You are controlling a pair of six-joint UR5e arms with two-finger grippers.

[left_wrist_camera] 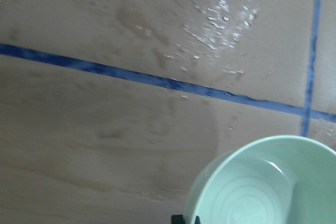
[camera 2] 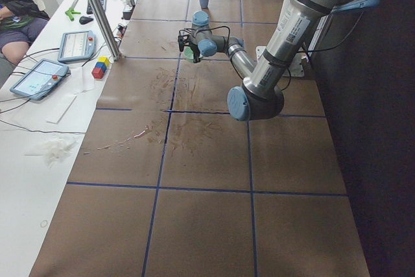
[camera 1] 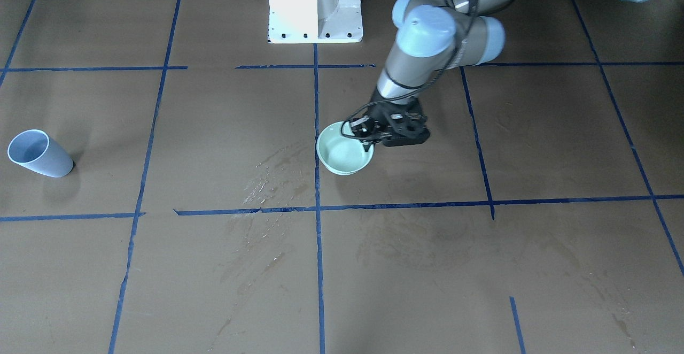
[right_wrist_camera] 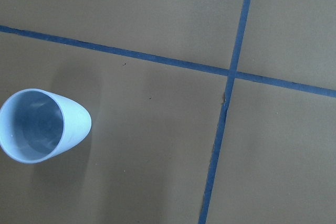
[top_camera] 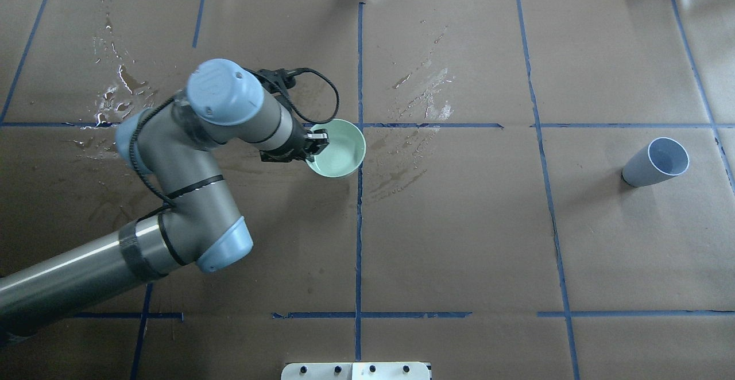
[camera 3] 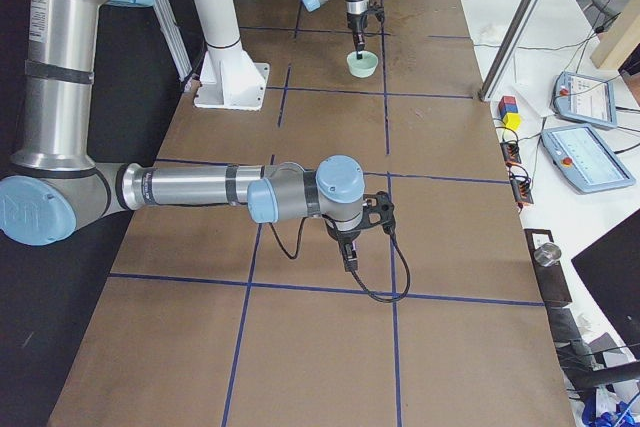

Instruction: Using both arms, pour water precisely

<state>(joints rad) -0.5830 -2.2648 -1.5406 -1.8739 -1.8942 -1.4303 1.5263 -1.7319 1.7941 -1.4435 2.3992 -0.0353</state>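
My left gripper [camera 1: 367,133] [top_camera: 318,140] is shut on the left rim of a mint-green bowl [camera 1: 342,157] [top_camera: 341,149] near the table's middle. The left wrist view shows the bowl [left_wrist_camera: 262,187] tilted slightly, with a faint glint inside; I cannot tell if it holds water. A pale blue cup [camera 1: 37,153] [top_camera: 657,162] stands alone far off on my right side, and the cup [right_wrist_camera: 39,124] also fills the lower left of the right wrist view. My right gripper [camera 3: 349,252] shows only in the exterior right view, hanging over the table; I cannot tell its state.
Wet water patches [top_camera: 422,90] glint on the brown paper beyond the bowl, and more wet patches [top_camera: 115,90] lie at the far left. The white pedestal [camera 1: 315,6] stands at the robot's edge. Tablets [camera 2: 39,77] and coloured blocks [camera 3: 509,112] lie on the side bench, where a person sits.
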